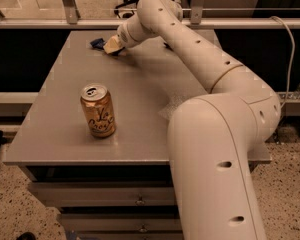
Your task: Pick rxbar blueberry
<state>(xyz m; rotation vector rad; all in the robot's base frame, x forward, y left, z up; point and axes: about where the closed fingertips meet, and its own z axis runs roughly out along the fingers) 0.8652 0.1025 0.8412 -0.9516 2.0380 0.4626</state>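
The rxbar blueberry (97,44) is a small dark blue bar lying flat at the far left of the grey table (65,134). My gripper (113,45) is low over the table at the bar's right end, touching or overlapping it. The gripper's pale tip hides part of the bar. My arm reaches to it from the lower right, across the table.
A gold drink can (97,110) stands upright near the table's front left. A small dark object (168,45) lies at the far side, mostly hidden behind my arm. A railing (65,23) runs behind the table. Drawers (90,199) sit below its front edge.
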